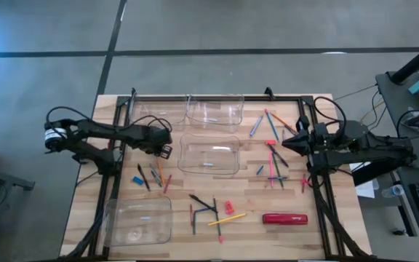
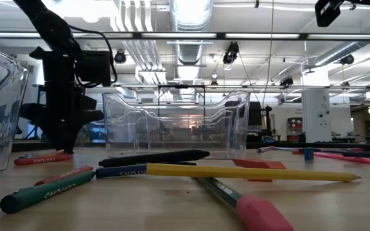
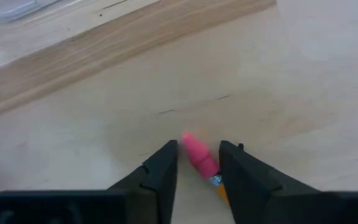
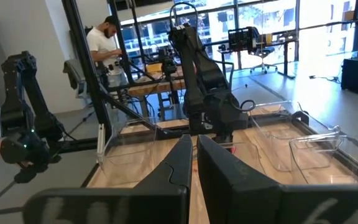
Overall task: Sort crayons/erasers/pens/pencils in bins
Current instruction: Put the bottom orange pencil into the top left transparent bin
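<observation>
- The high view looks straight down from above and takes in most of the worktop (image 1: 195, 233) with floor above and to the left.
- The low view sits at worktop height, level, very near a yellow pencil (image 2: 249, 172), facing across to a clear bin (image 2: 175, 125) and the room beyond.
- The left wrist view points steeply down, close to the worktop, past its own left gripper (image 3: 199, 163).
- The right wrist view looks across the worktop past the right gripper (image 4: 194, 149) at the left arm (image 4: 204, 81), which the high and low views also show.

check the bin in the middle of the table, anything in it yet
Empty: the high view shows the middle bin with only a small pale label on it. No pencils or erasers are in it.
</observation>
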